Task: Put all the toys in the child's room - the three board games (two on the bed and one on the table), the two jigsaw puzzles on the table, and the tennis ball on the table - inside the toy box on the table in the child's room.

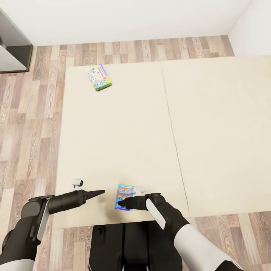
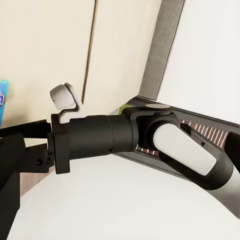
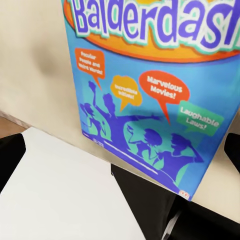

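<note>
Here the right gripper, fingers spread apart, hovers over the blue board game on the bed.

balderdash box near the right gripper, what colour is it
Blue board game with purple lettering on an orange band; the right wrist view shows it best.

— What's around me here?

— You're looking down on the bed, a beige mattress in 2 panels with 1 seam running away from you.

— And the floor?

— Wood planks in mixed brown and grey tones lie to your left, along the far side, and at the near edge to your right.

— Walls?

— You have a plain white wall across the far side, and a second one meets it in the corner at far right. A dark grey unit stands against it at far left (only a corner is in frame). The light is even and soft.
</note>
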Controlling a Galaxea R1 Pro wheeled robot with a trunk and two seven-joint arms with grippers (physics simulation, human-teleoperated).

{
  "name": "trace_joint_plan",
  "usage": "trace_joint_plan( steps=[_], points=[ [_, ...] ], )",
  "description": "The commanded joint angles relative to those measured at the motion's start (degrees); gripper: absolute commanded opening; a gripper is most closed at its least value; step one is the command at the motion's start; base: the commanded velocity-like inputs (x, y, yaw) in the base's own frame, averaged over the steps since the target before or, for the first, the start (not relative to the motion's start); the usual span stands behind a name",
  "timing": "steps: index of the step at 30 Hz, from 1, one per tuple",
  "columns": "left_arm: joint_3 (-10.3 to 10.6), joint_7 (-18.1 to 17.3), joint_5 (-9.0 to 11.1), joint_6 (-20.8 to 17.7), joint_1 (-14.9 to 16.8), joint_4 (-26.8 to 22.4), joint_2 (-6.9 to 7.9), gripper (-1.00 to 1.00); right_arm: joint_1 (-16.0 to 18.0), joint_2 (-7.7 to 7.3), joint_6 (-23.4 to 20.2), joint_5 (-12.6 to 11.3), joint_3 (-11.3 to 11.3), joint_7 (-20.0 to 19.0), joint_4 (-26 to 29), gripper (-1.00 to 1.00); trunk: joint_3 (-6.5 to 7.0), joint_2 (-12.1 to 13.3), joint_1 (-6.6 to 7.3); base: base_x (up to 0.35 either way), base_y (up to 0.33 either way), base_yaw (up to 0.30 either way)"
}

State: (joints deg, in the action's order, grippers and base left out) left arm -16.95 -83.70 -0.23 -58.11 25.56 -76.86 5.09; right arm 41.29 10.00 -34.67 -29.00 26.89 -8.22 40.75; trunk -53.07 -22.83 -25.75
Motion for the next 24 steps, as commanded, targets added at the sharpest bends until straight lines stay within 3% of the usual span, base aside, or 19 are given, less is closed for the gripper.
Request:
trace_joint_plan(
  steps=[1, 24],
  points=[
    [0.0, -0.2, 0.0, -0.6, 0.0, 0.0, 0.01, 1.00, 0.0, 0.00, -0.2, 0.1, 0.0, -0.1, 0.0, 1.00, -0.05, -0.1, -0.03, 0.000, 0.003, 0.000],
    [-0.1, -0.2, 0.0, -0.6, 0.0, 0.0, 0.07, 1.00, 0.5, 0.00, -0.7, 0.4, 0.0, -0.1, 0.7, 1.00, -0.05, -0.1, -0.03, 0.000, 0.000, 0.000]
  ],
)
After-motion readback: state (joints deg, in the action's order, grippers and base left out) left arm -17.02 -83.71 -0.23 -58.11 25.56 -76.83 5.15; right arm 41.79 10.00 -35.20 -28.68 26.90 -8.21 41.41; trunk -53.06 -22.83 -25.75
